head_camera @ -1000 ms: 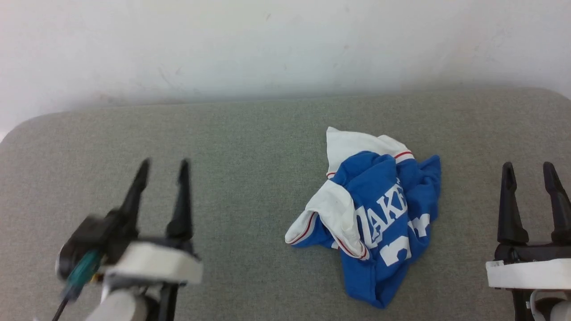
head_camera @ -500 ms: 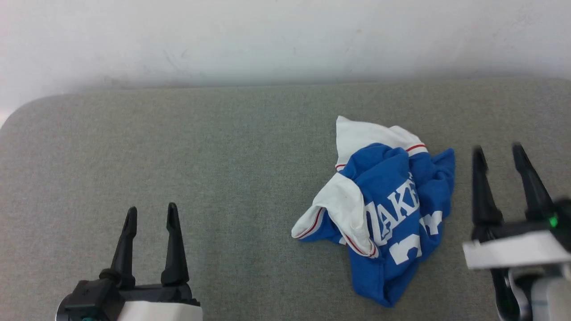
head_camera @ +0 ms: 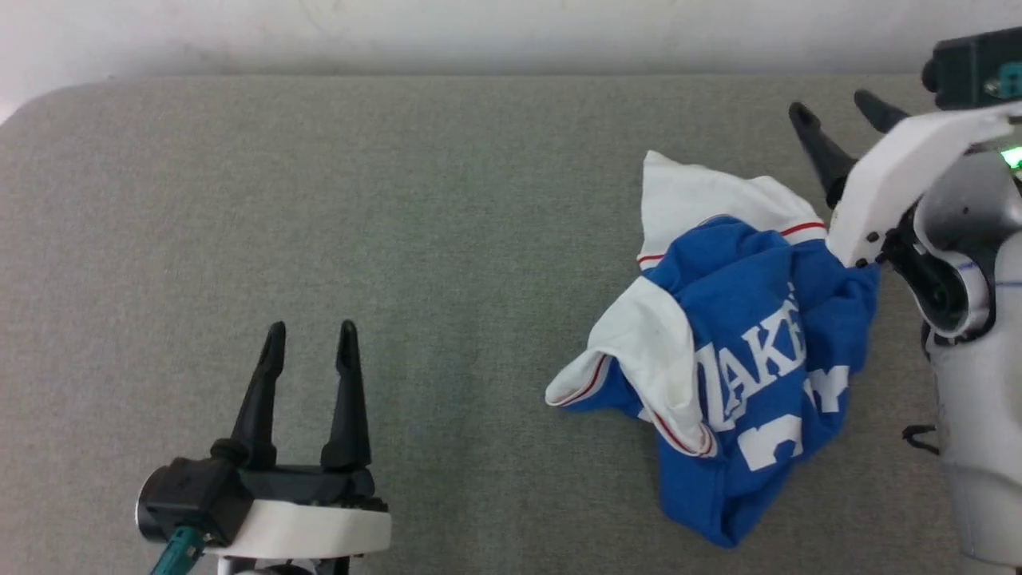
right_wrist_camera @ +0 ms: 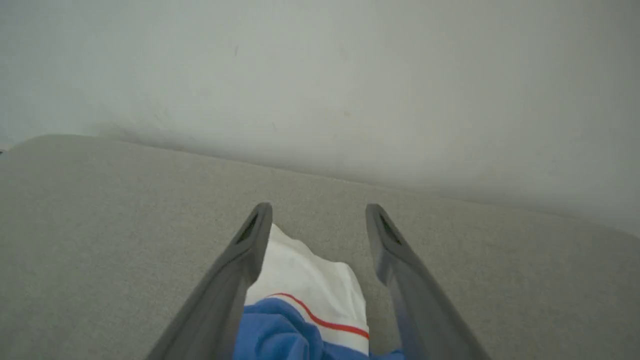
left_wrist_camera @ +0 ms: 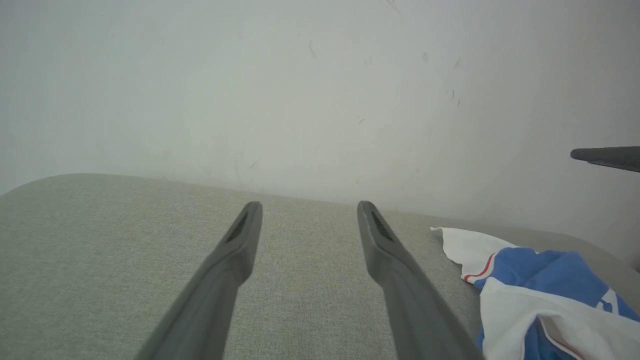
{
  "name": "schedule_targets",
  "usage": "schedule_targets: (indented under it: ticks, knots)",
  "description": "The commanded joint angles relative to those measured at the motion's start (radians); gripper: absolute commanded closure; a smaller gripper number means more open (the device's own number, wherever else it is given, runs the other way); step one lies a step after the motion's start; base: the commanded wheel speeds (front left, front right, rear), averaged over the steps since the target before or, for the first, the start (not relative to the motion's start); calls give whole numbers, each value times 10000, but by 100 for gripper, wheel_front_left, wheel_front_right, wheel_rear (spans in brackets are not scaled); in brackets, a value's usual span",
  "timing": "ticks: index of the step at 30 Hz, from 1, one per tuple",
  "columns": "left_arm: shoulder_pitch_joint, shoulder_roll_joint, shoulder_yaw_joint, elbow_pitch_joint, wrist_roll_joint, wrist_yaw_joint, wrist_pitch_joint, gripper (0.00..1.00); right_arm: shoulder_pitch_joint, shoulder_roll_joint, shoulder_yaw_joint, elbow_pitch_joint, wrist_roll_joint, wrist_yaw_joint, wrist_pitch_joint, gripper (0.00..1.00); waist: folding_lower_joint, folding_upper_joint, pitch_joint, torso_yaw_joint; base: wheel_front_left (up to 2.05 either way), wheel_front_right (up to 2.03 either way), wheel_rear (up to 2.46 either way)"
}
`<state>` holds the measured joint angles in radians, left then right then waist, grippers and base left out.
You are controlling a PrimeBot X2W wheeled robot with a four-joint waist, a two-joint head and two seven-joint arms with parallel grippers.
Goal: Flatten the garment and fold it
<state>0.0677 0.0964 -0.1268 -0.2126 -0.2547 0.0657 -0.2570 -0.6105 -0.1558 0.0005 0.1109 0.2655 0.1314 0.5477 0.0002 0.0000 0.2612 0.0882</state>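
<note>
Head view: garment (head_camera: pixel 750 335) just beside right gripper (head_camera: pixel 832 105).

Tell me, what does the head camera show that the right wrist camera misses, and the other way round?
Head view, not right wrist view: the whole crumpled garment with its white lettering, and the left gripper, open over the grey cushion. Right wrist view, not head view: a close look along the open right gripper, with the white, red-striped sleeve seen between its fingers. Both: garment, right gripper, cushion, pale wall.
</note>
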Motion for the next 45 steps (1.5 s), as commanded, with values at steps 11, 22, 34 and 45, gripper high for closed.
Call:
schedule_targets:
  ticks: [11, 22, 34, 45]
  knots:
    - [-584, -401, 16, 514, 371, -814, -47, 0, -613, -750, -85, 2229, -1383, -7, 2775, 0, -2, 0, 1365, 1521, 0, 0, 0]
    - [-882, -456, 109, 789, 603, -934, -47, 0, -432, -531, -487, 2620, -1606, -7, 2253, 100, -2, 0, 1268, 1330, 0, 0, 0]
    - [74, -460, 573, 806, 804, -729, -47, 0, 393, -485, -2482, 263, -458, -7, 421, 100, -2, 0, -852, 235, 0, 0, 0]
    - [783, -460, 736, 747, 965, -759, -47, 0, 6462, 964, -6793, -2955, -1189, -7, 1074, 100, -2, 0, -1141, 233, 0, 0, 0]
